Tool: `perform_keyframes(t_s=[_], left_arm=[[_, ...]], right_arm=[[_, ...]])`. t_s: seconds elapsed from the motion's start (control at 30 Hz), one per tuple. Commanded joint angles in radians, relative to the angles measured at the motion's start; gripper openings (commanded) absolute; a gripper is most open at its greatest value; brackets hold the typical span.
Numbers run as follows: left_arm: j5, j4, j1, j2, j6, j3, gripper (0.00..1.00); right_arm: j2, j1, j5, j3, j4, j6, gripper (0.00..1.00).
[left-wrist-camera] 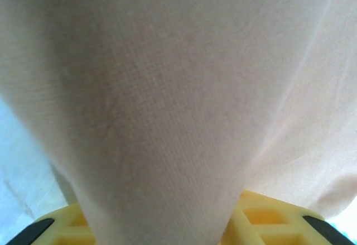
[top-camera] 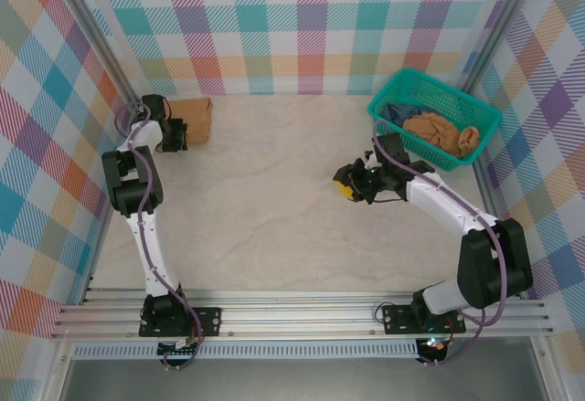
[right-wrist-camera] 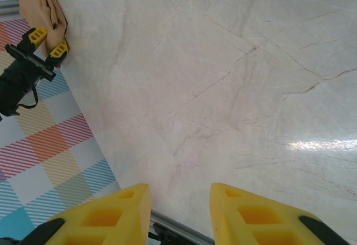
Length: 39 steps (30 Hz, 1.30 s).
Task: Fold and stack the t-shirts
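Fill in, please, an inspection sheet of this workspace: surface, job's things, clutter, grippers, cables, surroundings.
Surface: table, pale and marbled.
Job's things: folded t-shirt at the far left; crumpled t-shirt inside the teal basket at the far right.
Clutter: dark blue cloth, also in the basket.
Grippers: left gripper opening at the folded t-shirt's edge; right gripper open, empty, above the table.
Cables: purple cables run along both arms.
Surroundings: plaid walls; metal rail at the near edge.

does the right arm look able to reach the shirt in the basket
Probably yes: the right gripper is open and empty beside the basket, and the shirt lies on top, uncovered.
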Motion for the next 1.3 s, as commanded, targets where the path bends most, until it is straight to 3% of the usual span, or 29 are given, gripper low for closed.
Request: perform_keyframes(t_s=[0.0,0.1,0.2,0.27,0.3,0.47,0.57,0.63,0.73,0.83,0.9,0.97,1.03,1.1,1.2,1.27], left_arm=[[0.065,-0.083,0.021,0.029,0.074,0.029,0.39],[0.093,-0.07,0.018,0.027,0.061,0.038,0.49],[0.074,-0.091,0.008,-0.033,0.086,0.039,0.73],[0.072,-0.07,-0.002,-0.104,0.115,0.018,0.97],[0.08,-0.04,-0.009,-0.149,0.125,-0.006,1.0],[-0.004,0.011,-0.059,-0.471,0.165,-0.205,1.0],[-0.015,0.035,-0.097,-0.628,0.236,-0.335,1.0],[0.014,0.013,-0.122,-0.699,0.317,-0.377,1.0],[0.033,0.006,-0.148,-0.804,0.436,-0.456,1.0],[-0.126,-0.088,-0.191,-0.931,0.564,-0.537,1.0],[-0.214,-0.105,-0.197,-1.018,0.572,-0.622,1.0],[-0.413,-0.121,-0.241,-1.143,0.57,-0.724,1.0],[-0.736,-0.116,-0.357,-1.244,0.547,-0.831,1.0],[-0.874,0.028,-0.434,-1.319,0.669,-0.986,1.0],[-0.729,0.259,-0.444,-1.372,0.957,-1.211,1.0],[-0.692,0.296,-0.444,-1.371,1.011,-1.29,1.0]], right_arm=[[0.02,-0.008,-0.006,0.011,-0.014,-0.004,0.33],[0.029,-0.008,-0.007,0.026,-0.023,-0.013,0.33],[0.027,-0.008,0.005,0.046,-0.035,-0.032,0.35],[0.015,-0.008,0.026,0.063,-0.043,-0.061,0.36],[0.002,-0.008,0.034,0.067,-0.03,-0.081,0.37],[-0.12,-0.008,0.05,0.04,0.151,-0.187,0.48],[-0.197,-0.012,0.088,0.028,0.208,-0.206,0.65],[-0.221,-0.027,0.089,0.033,0.201,-0.208,1.0],[-0.251,-0.048,0.109,0.048,0.125,-0.228,1.0],[-0.3,-0.049,0.185,0.087,-0.023,-0.342,1.0],[-0.342,-0.049,0.259,0.099,-0.106,-0.412,1.0],[-0.376,-0.05,0.427,0.127,-0.235,-0.456,1.0],[-0.4,-0.05,0.642,0.113,-0.331,-0.436,1.0],[-0.463,-0.055,0.752,-0.015,-0.231,-0.546,1.0],[-0.597,-0.056,0.82,-0.33,0.161,-0.775,1.0],[-0.65,-0.056,0.873,-0.507,0.408,-0.874,1.0]])
